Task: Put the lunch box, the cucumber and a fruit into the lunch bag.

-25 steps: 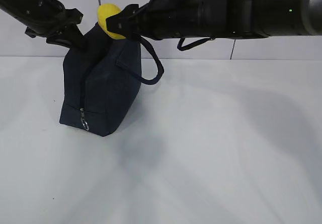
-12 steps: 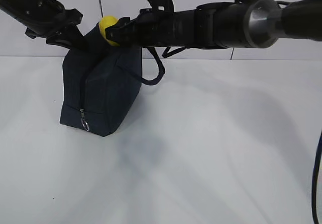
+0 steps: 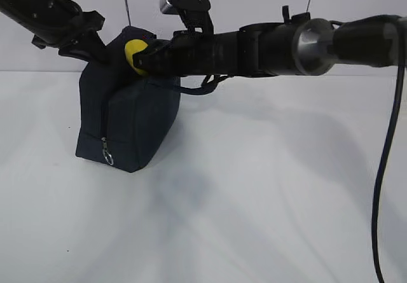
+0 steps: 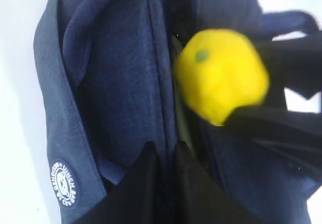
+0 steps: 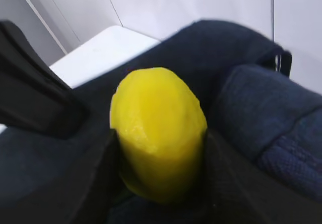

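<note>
Exterior view: I have the right gripper reached across to the top of the lunch bag, its jaws clamped on the fruit, which sits level with the bag's upper edge. My left gripper is at the bag's top left side; the bag stands on the table.
Left wrist view: my left fingers are clenched on a fold of the navy fabric beside the zipper opening, holding the mouth apart. The fruit hangs just over the slit.
Right wrist view: the fruit is pinched between both dark pads, with bag fabric all around it.
Step in hand: lowering the fruit in, I judge.
Lunch box, cucumber: not visible; I cannot tell if they are inside.
Next move: push lower through the gap, then release.
</note>
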Controlling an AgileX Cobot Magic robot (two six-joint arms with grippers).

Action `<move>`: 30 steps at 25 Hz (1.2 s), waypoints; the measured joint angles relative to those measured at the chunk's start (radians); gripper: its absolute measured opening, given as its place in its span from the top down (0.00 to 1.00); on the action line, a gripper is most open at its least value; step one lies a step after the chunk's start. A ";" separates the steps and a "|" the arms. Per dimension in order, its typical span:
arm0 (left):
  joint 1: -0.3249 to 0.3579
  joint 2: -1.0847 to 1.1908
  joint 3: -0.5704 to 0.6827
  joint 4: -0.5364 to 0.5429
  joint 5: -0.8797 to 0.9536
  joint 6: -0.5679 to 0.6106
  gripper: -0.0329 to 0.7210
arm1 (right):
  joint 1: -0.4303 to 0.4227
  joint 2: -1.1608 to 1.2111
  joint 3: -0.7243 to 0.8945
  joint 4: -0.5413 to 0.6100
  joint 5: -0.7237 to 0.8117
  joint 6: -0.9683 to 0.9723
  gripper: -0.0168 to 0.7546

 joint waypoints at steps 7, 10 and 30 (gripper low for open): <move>0.000 0.000 0.000 0.000 0.000 0.000 0.92 | 0.000 0.020 0.000 -0.109 0.002 0.004 0.45; 0.000 0.000 0.000 -0.012 -0.002 0.000 0.92 | 0.000 0.020 0.000 -0.188 0.004 0.004 0.45; 0.000 0.000 0.000 -0.084 0.019 0.000 0.92 | 0.000 0.020 0.000 -0.277 0.013 0.004 0.46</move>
